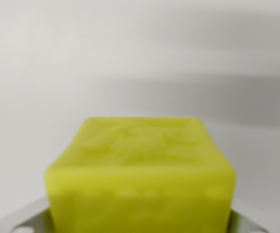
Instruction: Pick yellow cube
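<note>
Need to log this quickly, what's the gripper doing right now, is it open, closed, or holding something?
Gripper: closed on the yellow cube; grey finger parts show at both lower corners of the cube, which fills the lower wrist view, blurred and very close.

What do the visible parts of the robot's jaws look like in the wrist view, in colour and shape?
Only two small parts show, at the bottom corners of the wrist view, either side of the yellow cube. Both are light grey with a dull, matte look and rounded edges. They are blurred, so no markings, cables or screws can be made out. The rest of the gripper is out of frame.
</note>
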Robot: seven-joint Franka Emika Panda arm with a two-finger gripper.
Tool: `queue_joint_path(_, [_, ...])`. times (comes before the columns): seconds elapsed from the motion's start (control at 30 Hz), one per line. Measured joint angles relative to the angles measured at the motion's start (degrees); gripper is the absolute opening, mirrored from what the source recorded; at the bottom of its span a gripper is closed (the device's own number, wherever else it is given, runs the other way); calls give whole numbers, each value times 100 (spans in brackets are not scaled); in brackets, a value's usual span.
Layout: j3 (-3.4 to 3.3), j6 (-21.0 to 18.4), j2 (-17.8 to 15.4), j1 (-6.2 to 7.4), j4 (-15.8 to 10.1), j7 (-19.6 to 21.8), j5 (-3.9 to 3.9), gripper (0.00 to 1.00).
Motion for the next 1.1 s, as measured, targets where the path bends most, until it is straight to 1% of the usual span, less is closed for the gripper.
queue_joint_path(1.1, [0,-939,-655,0,283,23,-28,0])
